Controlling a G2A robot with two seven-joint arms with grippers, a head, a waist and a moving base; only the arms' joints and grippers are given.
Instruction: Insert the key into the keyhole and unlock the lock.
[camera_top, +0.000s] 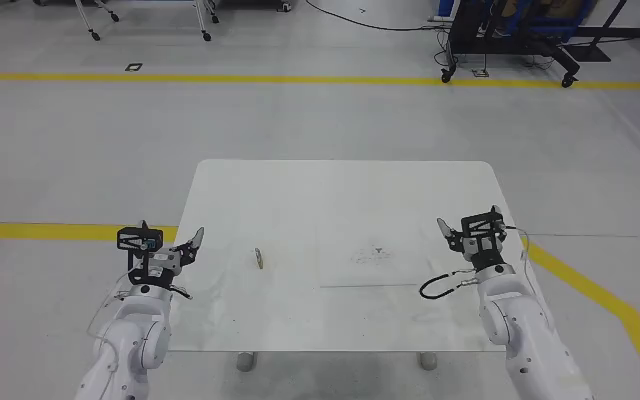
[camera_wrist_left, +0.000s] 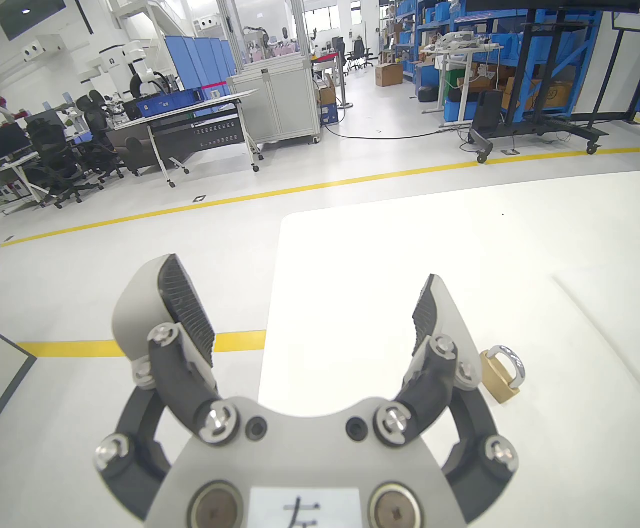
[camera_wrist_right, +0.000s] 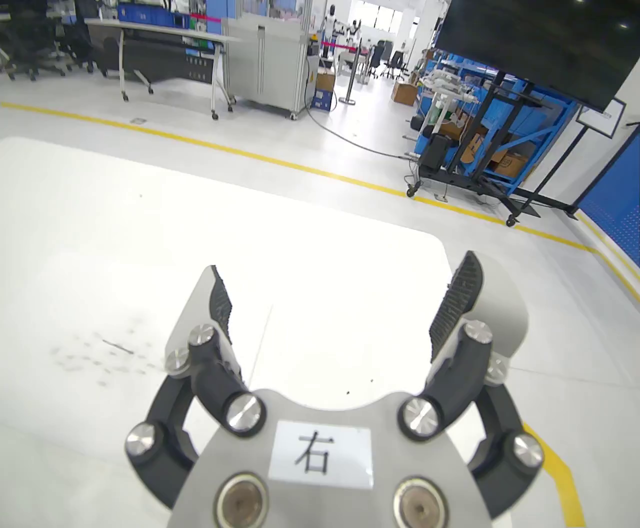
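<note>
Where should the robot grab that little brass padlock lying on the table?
Probably the padlock by its brass body, not the thin rounded shackle: the body offers flat sides. It lies low on the table beside the open left gripper, so that arm coming down from above seems simplest.

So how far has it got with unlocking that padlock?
Nothing looks done yet. The padlock lies on the table near the left jaws, shackle apparently closed, no key visible in it. Nothing is in hand: left and right jaws are open, empty. Left: pick up the key, possibly the thin sliver among the smudges, insert, turn.
</note>
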